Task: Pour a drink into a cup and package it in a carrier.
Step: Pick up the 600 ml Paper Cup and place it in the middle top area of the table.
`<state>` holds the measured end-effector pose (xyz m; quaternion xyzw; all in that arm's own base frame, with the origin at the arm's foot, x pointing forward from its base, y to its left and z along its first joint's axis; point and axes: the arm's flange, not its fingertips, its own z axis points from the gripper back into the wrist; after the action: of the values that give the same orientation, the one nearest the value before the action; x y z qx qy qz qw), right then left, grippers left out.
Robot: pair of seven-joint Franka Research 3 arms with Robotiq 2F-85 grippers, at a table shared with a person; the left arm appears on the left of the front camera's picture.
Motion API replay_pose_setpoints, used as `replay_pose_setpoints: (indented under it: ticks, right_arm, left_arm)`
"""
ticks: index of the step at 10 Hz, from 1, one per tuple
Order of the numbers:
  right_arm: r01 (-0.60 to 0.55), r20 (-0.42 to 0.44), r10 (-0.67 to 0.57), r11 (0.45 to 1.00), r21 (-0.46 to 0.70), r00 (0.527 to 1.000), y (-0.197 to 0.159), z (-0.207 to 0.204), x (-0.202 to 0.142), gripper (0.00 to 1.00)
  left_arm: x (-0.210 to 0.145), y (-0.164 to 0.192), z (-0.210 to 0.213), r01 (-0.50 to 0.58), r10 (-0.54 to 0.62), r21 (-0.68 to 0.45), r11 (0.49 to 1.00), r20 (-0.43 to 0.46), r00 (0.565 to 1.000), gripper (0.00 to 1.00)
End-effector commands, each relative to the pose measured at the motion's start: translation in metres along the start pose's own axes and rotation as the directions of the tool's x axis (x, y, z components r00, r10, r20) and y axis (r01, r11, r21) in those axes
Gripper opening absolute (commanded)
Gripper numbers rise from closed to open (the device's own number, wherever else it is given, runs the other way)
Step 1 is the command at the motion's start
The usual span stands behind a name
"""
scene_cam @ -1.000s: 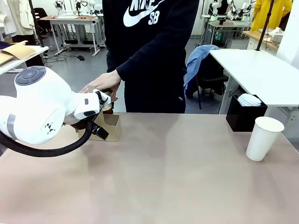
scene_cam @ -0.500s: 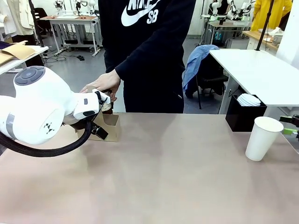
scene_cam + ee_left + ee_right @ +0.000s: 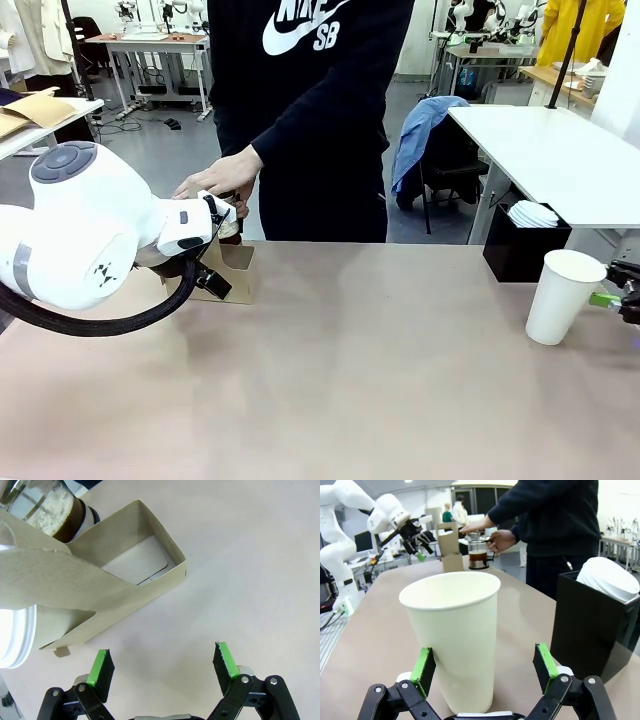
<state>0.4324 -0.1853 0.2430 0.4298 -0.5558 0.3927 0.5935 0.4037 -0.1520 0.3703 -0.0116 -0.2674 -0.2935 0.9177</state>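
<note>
Now, in the front view, the tall white paper cup (image 3: 565, 297) stands at the counter's (image 3: 350, 380) right end, the right fingers (image 3: 603, 299) just beside it. From the left wrist, the left fingers (image 3: 100, 666) hang released beside the brown cardboard 2-slot carrier (image 3: 75, 580). From the right wrist, released fingers flank the cup; we judge the grasp is not yet made, calling for a further move onto the cup before the close.

The tall tapered paper cup (image 3: 565, 295) was plain white, the square box (image 3: 515, 255) black, the cardboard cup carrier (image 3: 100, 585) unpatterned brown, the drink (image 3: 478, 557) amber-brown in clear glass, the worktop (image 3: 350, 380) dull beige.
</note>
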Motion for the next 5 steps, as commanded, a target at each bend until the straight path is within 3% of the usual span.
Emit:
replay_pose_setpoints:
  ticks: [1, 5]
  right_arm:
    - [-0.015, -0.011, 0.016, 0.999, 0.042, 1.000, 0.006, -0.009, -0.006, 1.00]
    - [0.004, -0.030, -0.001, 0.994, 0.108, 1.000, 0.012, -0.020, -0.010, 1.00]
  left_arm:
    - [0.000, 0.000, 0.000, 0.000, 0.000, -0.001, 1.000, 0.000, 1.000, 1.00]
    - [0.000, 0.000, 0.000, 0.000, 0.000, -0.001, 1.000, 0.000, 1.000, 1.00]
